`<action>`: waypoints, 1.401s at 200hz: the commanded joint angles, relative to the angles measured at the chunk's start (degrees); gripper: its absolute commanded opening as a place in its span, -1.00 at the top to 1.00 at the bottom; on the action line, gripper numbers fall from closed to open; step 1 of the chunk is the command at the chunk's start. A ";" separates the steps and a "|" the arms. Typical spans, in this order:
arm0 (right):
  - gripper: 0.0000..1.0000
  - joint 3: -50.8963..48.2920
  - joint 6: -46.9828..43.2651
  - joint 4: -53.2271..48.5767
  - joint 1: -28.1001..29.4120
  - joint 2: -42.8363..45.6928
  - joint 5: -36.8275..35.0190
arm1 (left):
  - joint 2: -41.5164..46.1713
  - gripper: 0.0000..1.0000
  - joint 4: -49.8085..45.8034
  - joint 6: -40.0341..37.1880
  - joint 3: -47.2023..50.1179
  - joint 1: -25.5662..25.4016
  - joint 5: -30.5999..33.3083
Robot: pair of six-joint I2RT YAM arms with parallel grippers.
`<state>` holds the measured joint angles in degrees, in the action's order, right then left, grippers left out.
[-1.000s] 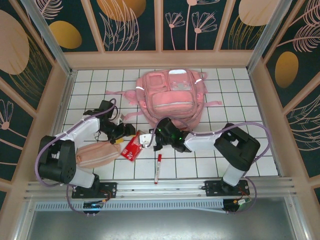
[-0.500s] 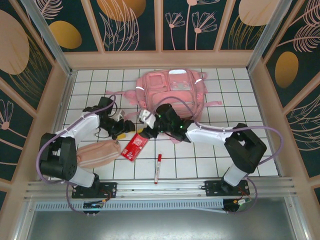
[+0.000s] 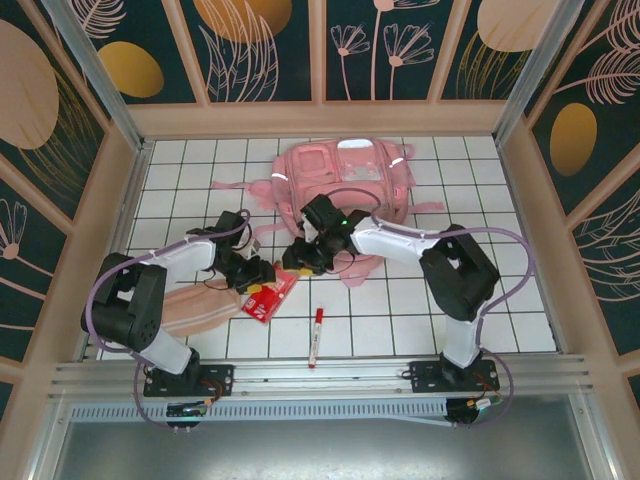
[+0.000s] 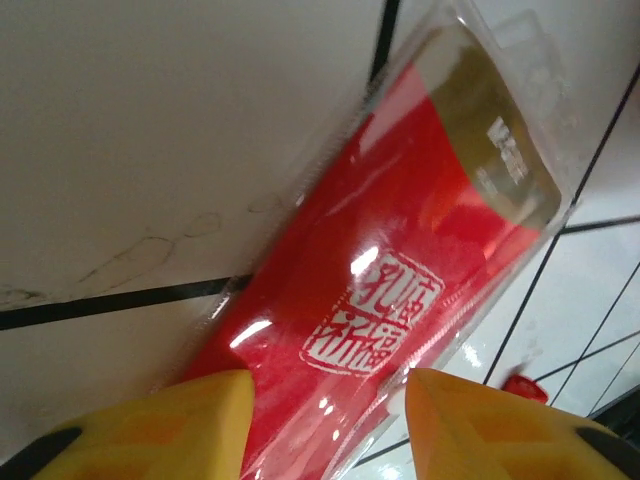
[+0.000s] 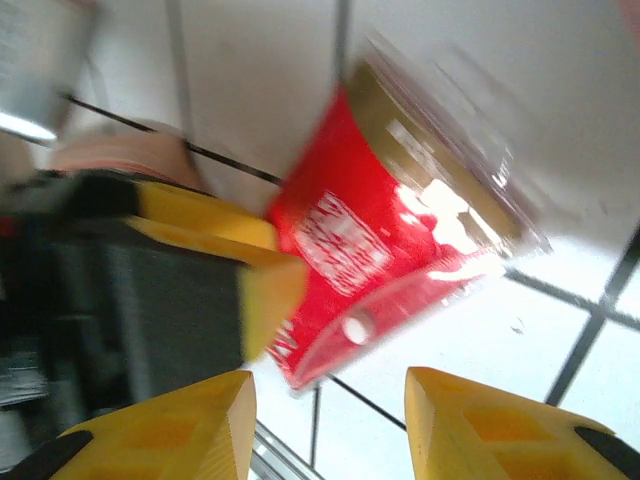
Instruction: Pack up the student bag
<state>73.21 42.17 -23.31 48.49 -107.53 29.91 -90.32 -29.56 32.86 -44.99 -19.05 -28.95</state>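
L gripper straddles the red packet — I can't tell if it's clamped; R gripper hangs released near it

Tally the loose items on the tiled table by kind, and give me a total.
Pink backpack: 1
Peach pouch: 1
Red packet: 1
Red-capped marker: 1
Total: 4

A flat red packet in a clear plastic wrapper, stamped with a white seal of characters and banded olive-gold at its far end, lies slantwise on a white tiled tabletop with dark grout lines. The left gripper straddles its near end, yellow fingertips apart; contact is unclear.
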 commanded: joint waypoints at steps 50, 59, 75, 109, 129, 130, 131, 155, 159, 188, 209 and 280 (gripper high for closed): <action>0.13 4.00 1.26 -0.40 -1.64 -9.23 -5.62 | -5.43 0.49 10.92 12.00 6.00 0.22 1.05; 0.13 4.47 0.77 -0.82 -1.84 -10.06 -6.18 | -5.24 0.53 11.48 13.61 7.14 0.40 1.09; 0.12 4.26 0.12 -0.53 -2.30 -10.49 -6.56 | -4.25 0.60 13.14 15.99 9.40 1.47 1.01; 0.11 4.98 -3.25 2.22 -2.78 -11.89 -5.22 | -1.30 0.66 14.99 18.63 12.29 2.11 1.48; 0.10 5.61 -5.68 6.47 -2.59 -12.33 -0.77 | -1.41 0.65 14.99 18.29 12.43 2.11 -0.05; 0.10 5.62 -5.82 6.76 -2.51 -12.25 -0.62 | -1.42 0.65 14.98 18.25 12.45 2.14 -0.14; 0.10 5.62 -5.93 7.08 -2.47 -12.31 -0.45 | -1.43 0.65 14.98 18.22 12.51 2.11 -0.23; 0.17 7.64 -8.76 13.64 -2.52 -13.54 1.56 | -0.51 0.62 13.91 17.82 12.74 2.07 -1.00; 0.19 8.66 -9.55 14.07 -2.60 -14.07 1.41 | -0.11 0.60 13.25 17.59 12.65 2.12 -0.49; 0.27 14.48 -11.62 13.71 -2.87 -15.74 -3.66 | 1.50 0.56 9.44 17.15 12.07 2.13 3.32; 0.20 13.01 -11.20 13.08 -2.91 -12.80 -6.76 | 1.55 0.56 10.31 18.68 12.58 2.08 3.28; 0.23 7.19 -17.65 0.96 -0.45 -9.79 -8.31 | 1.74 0.57 12.15 20.31 13.63 2.10 5.22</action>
<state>82.39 27.99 -17.76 46.19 -117.69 22.24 -86.50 -12.03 51.48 -34.41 -17.04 -31.90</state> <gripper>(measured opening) 0.398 0.220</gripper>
